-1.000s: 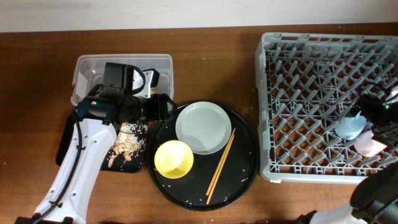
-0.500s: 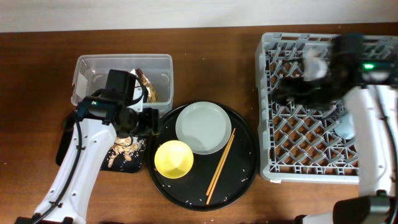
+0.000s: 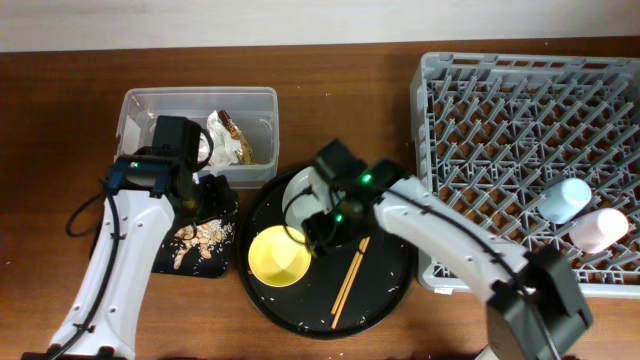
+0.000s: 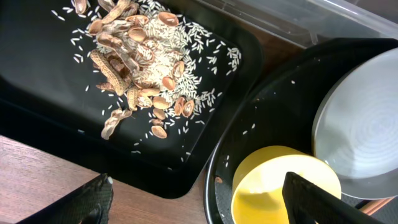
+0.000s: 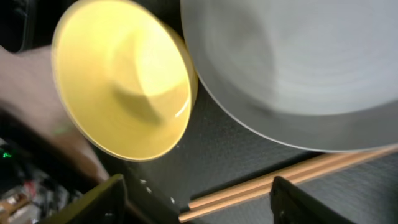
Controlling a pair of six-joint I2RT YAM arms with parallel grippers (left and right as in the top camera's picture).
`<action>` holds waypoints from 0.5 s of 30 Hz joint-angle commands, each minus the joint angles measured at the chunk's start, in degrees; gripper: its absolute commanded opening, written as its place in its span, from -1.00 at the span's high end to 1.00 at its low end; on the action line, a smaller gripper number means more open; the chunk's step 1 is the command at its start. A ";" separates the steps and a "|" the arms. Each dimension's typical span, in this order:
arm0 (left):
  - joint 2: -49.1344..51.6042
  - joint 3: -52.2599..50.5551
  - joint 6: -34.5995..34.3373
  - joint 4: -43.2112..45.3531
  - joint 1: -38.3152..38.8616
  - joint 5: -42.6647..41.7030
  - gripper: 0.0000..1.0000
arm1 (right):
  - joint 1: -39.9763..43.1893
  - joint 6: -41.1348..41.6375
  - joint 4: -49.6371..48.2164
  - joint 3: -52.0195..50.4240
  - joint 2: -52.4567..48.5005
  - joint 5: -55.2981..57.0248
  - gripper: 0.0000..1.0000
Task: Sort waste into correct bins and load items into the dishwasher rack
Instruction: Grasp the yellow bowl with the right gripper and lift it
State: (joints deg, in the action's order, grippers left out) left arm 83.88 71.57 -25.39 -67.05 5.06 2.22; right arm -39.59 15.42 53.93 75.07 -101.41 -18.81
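Large square grey plastic dishwasher rack (image 3: 500, 120): at 3 o'clock on the worktop (image 3: 60, 80), with the light blue cup (image 3: 565, 198) and the pink cup (image 3: 598, 230) inside.
Large round black tray (image 3: 385, 290): we fear its scattered crumbs could let dishes skid.
Pale grey-green round plate (image 5: 292, 62): at 12 o'clock on the tray, and a nudge could shove it.
Small yellow bowl (image 5: 121, 81): at 9 o'clock, just beside the plate, where a rim pinch could tip it.
Thin wooden chopsticks (image 5: 280, 177): at 4 o'clock, and they may roll apart.
Right pincer (image 5: 198, 185): spread wide, empty, above bowl and chopsticks.
Left pincer (image 4: 198, 186): spread wide, empty, and above the peanut shells, well apart from the right arm.
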 commanded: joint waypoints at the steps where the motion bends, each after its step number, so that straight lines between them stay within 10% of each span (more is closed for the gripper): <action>1: -0.87 0.26 -0.92 -0.15 -0.26 0.81 -0.74 | -2.64 6.36 -4.66 -4.50 -2.40 1.70 -0.39; 15: -0.87 0.26 -0.92 -0.11 -0.24 0.76 -0.74 | -3.96 12.57 -9.92 -6.51 -5.18 2.97 0.41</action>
State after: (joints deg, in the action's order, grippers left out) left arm 83.88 71.57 -25.41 -67.05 5.06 2.22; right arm -43.09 26.63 44.21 69.08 -105.78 -16.88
